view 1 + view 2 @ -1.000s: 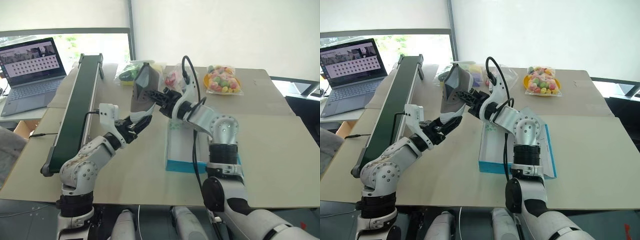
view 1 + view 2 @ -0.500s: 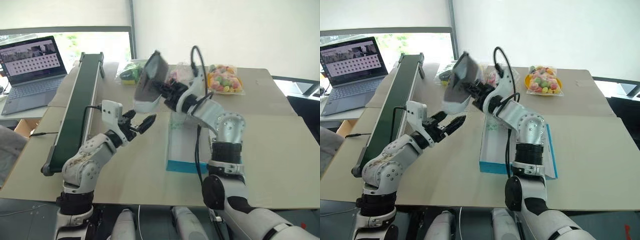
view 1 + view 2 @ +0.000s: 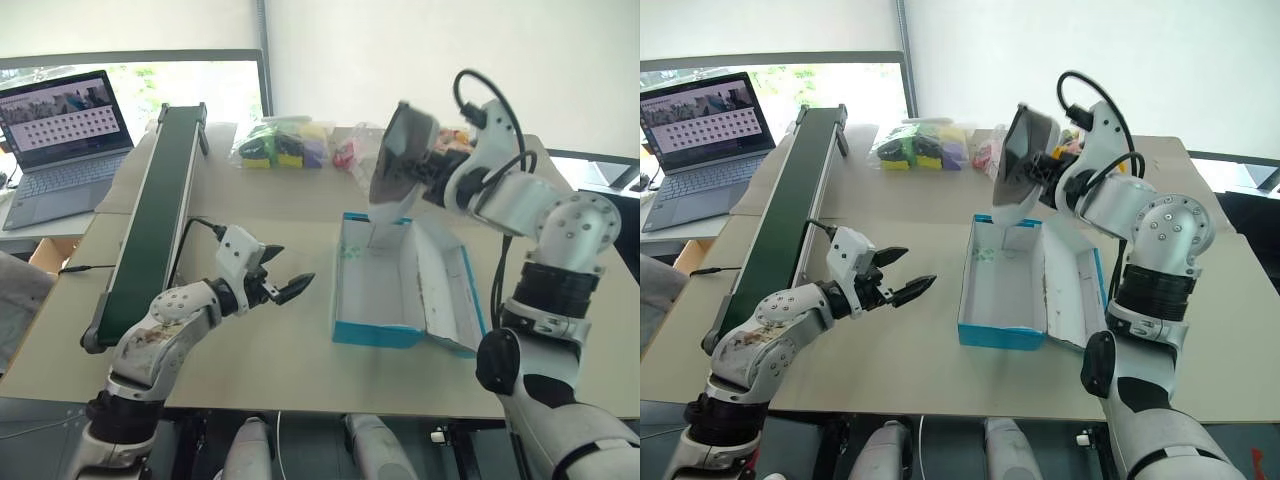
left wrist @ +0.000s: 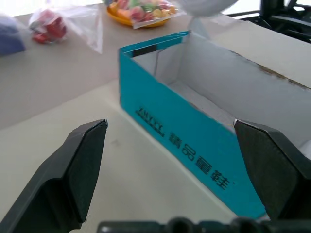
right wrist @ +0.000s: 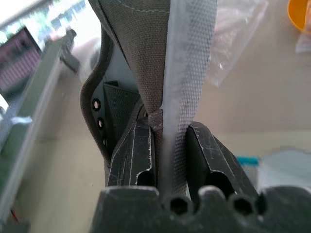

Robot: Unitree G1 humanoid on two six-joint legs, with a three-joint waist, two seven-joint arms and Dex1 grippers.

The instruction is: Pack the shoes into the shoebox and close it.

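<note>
The shoebox (image 3: 378, 290) lies open on the surface (image 3: 290, 350), turquoise outside and white inside, its lid (image 3: 445, 290) flipped out flat on the right side. Its inside looks bare apart from some white paper at the far end, where the toe of a shoe (image 3: 398, 160) dips toward it; whether the toe touches the paper or the box cannot be told. The right gripper (image 5: 163, 145) holds this shoe above the far end of the box, heel up and toe down, its fingers pinched on the grey upper and white sole near mid-length. The opening and grey upper face the robot in the head views, so most of the sole is hidden there. The left gripper (image 3: 283, 275) hangs above the surface to the left of the box, jaws spread wide and holding nothing, pointed at the printed turquoise side wall. At the far edge of the surface lie clear bags (image 3: 285, 145) of colourful items, the rightmost partly hidden behind the shoe and the right arm. A dark conveyor (image 3: 150, 220) runs along the left, with a laptop (image 3: 60, 140) beyond it.
</note>
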